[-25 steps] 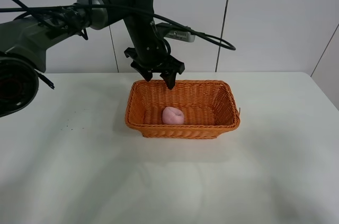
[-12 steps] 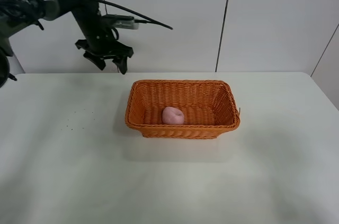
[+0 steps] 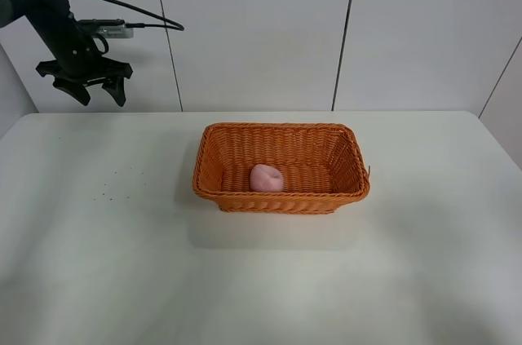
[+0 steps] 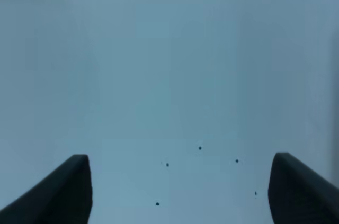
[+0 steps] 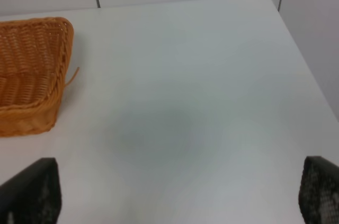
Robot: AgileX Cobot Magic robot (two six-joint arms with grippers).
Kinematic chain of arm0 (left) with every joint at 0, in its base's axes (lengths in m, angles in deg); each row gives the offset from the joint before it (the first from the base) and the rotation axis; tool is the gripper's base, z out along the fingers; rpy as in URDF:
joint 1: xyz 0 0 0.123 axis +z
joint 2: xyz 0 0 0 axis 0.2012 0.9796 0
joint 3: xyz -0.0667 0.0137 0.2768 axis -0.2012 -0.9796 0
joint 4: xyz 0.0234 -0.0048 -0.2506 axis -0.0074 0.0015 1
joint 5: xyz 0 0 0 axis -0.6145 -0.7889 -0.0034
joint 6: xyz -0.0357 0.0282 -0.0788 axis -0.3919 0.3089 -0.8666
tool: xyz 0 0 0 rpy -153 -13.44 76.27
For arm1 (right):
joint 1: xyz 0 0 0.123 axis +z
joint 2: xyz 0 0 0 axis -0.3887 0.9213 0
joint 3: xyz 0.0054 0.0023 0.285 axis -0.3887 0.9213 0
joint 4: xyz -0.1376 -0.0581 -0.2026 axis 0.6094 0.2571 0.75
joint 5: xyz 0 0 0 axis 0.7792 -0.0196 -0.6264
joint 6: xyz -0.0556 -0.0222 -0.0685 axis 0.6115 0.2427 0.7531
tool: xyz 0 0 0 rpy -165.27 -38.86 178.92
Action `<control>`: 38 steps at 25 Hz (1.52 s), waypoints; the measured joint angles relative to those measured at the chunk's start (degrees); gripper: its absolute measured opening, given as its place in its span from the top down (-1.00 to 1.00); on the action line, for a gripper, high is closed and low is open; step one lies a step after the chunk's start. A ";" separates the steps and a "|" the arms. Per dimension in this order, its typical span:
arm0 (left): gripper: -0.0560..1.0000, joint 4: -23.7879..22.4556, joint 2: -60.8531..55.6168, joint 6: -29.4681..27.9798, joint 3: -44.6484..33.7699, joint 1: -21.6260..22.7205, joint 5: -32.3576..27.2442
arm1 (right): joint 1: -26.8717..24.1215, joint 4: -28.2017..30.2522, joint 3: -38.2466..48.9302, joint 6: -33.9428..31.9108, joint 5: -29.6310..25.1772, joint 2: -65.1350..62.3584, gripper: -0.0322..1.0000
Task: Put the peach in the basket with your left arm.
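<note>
The pale pink peach [image 3: 266, 178] lies inside the orange-brown wicker basket [image 3: 351, 161] in the middle of the white table. My left gripper [image 3: 83, 89] is open and empty, raised high at the far left, well away from the basket. In the left wrist view its two dark fingertips [image 4: 61, 195] stand wide apart over bare table with a few dark specks. In the right wrist view the right gripper [image 5: 177, 203] is open, its fingertips [image 5: 32, 192] at the frame's corners; a corner of the basket [image 5: 32, 70] shows there. The right arm is out of the high view.
The white table [image 3: 408, 280] spreads around the basket, with a few small dark specks [image 3: 114, 186] at the left. A white panelled wall [image 3: 261, 27] stands behind. The table's far corner shows in the right wrist view [image 5: 265, 1].
My left arm has swung from above the basket's back rim far to the left, gripper open and empty. The peach has stayed in the basket.
</note>
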 joint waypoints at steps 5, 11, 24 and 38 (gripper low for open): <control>-0.61 0.51 -4.81 -0.13 -4.48 0.00 -0.04 | 0.00 0.00 0.00 0.00 0.00 0.00 -0.41; -0.61 1.13 -18.76 -0.47 -18.82 -0.09 -0.04 | 0.00 0.00 0.00 0.00 0.00 0.00 -0.41; -0.61 0.32 -60.39 -0.53 -63.48 -0.09 0.01 | 0.00 0.00 0.00 0.00 0.00 0.00 -0.41; -0.59 -0.47 -100.32 -0.97 -96.02 -0.09 6.04 | 0.00 0.00 0.00 0.00 0.00 0.00 -0.41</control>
